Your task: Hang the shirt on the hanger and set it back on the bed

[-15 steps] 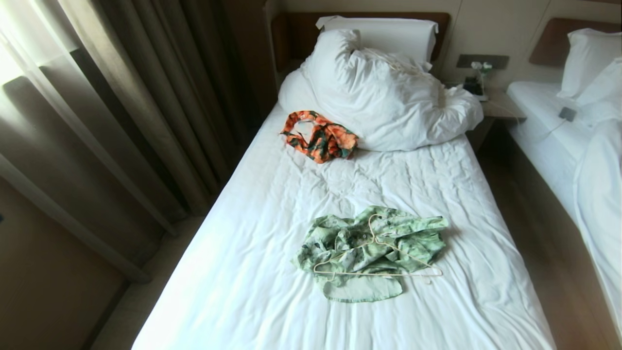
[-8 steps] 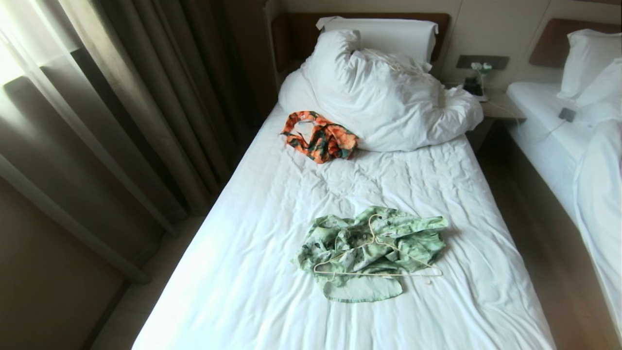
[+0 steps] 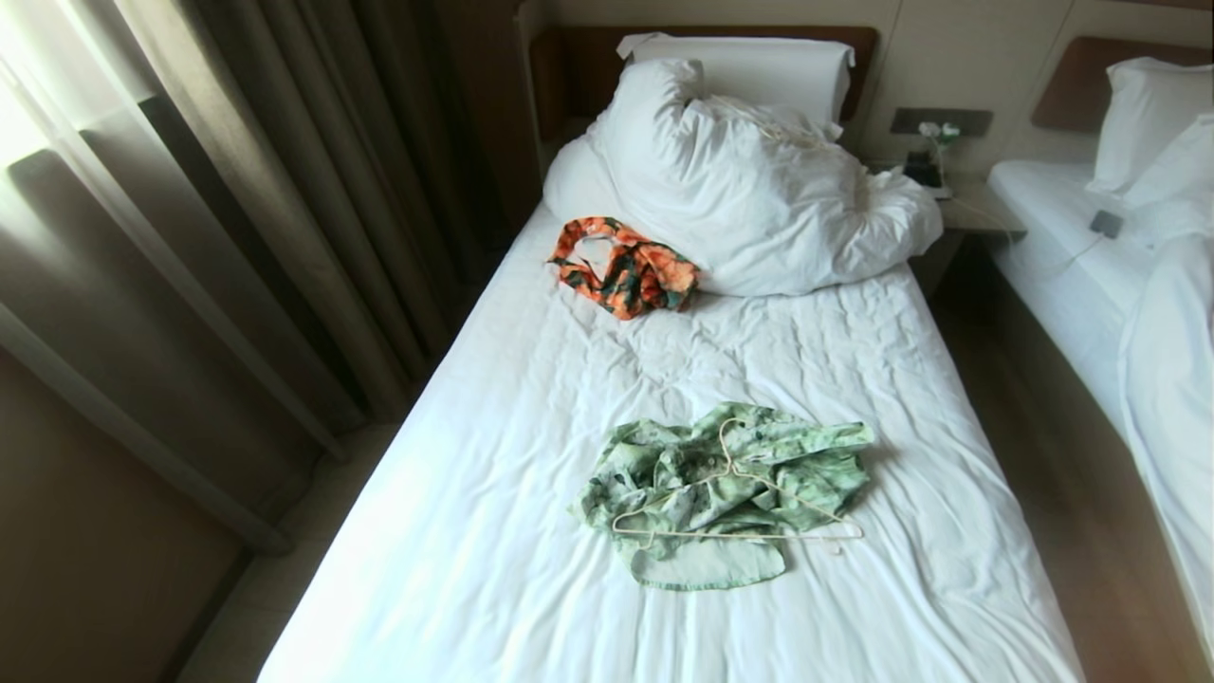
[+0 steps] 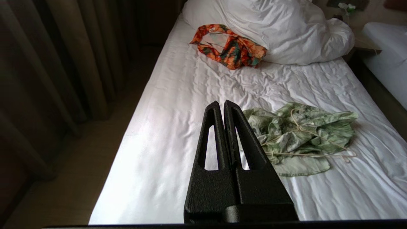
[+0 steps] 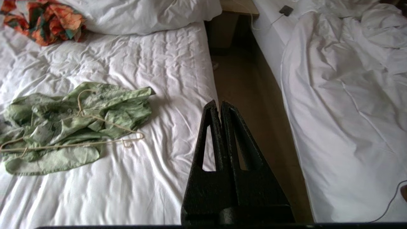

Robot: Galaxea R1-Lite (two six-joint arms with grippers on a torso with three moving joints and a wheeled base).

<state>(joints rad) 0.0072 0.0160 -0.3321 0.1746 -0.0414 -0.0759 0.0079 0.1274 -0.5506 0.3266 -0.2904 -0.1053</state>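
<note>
The pale green flowered shirt (image 3: 726,489) lies crumpled in the middle of the bed (image 3: 531,398). The cream wire hanger (image 3: 740,512) rests flat on top of it, hook toward the pillow. Both also show in the left wrist view, shirt (image 4: 302,136) and hanger (image 4: 313,155), and in the right wrist view, shirt (image 5: 73,125) and hanger (image 5: 95,143). My left gripper (image 4: 221,103) is shut and empty, held above the bed's near left part, short of the shirt. My right gripper (image 5: 219,104) is shut and empty over the bed's right edge. Neither gripper appears in the head view.
An orange-and-dark-green floral garment (image 3: 626,266) lies by the bunched white duvet (image 3: 759,190) and pillow (image 3: 749,66). Curtains (image 3: 237,218) hang along the left. A floor gap (image 3: 1043,455) separates this bed from a second white bed (image 3: 1138,285); a nightstand (image 3: 967,204) stands between them.
</note>
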